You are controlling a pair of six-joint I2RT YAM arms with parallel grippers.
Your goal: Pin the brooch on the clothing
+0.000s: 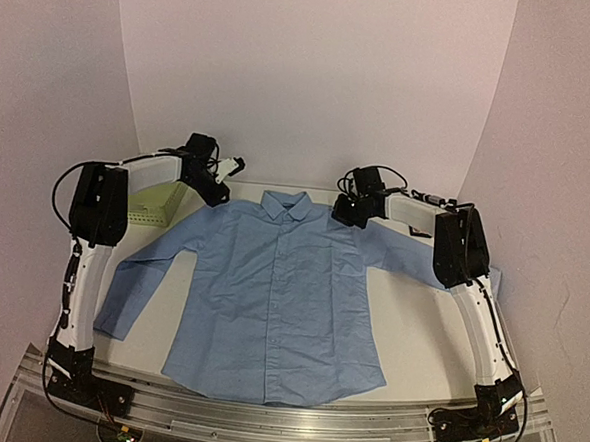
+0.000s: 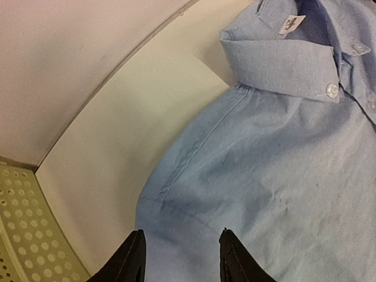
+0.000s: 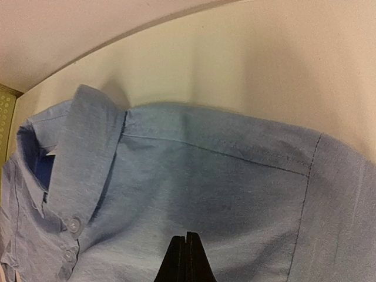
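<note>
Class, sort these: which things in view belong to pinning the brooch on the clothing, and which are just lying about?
Job: blue shirt; left pincer, open; right pincer, shut. No brooch visible.
Lying about: pale green perforated basket.

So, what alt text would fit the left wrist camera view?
A light blue shirt lies flat on a cream table, its buttoned collar at top right. The left pincer hangs over the shoulder, open and empty; a perforated green basket shows bottom left.
</note>
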